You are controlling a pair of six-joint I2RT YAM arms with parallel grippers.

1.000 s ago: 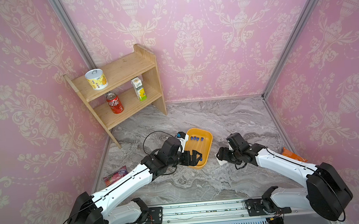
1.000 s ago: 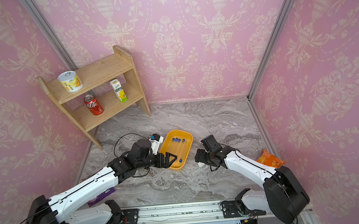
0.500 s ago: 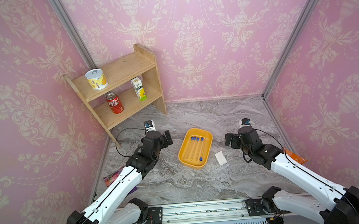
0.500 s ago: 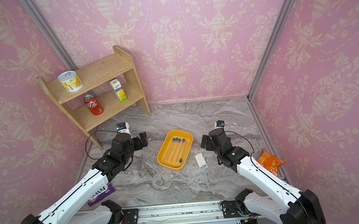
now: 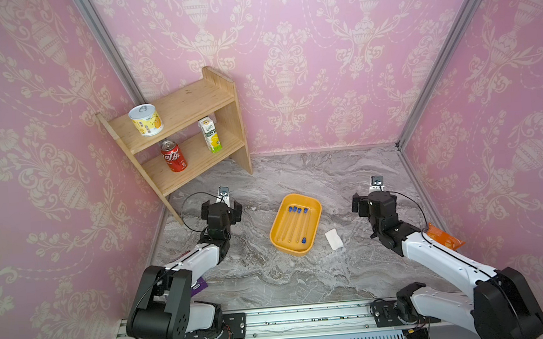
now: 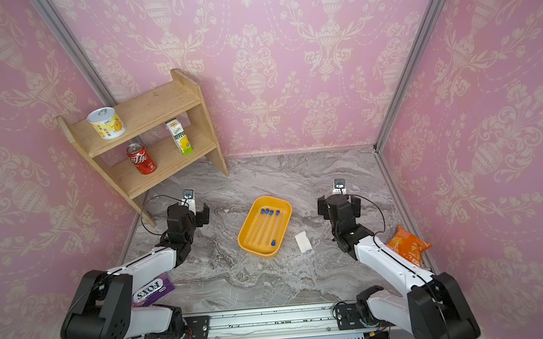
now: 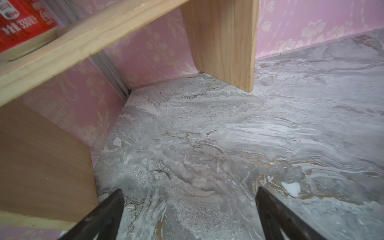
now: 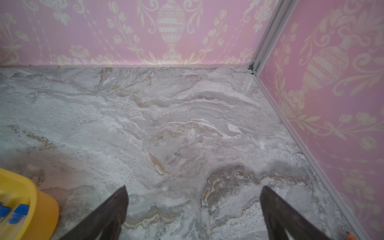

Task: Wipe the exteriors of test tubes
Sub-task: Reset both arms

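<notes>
Holding nothing, with left hand and right hand both spread wide above the table, well apart either side of the yellow tray containing five test tubes side by side, white pad just beside.

Staged robot test cell, wallpapered panels, marble-print tabletop

We look steeply down from high up front in both top views, sharing the whole tabletop. Our wrist views skim it closely: left toward the shelf, right toward the far corner.
</notes>
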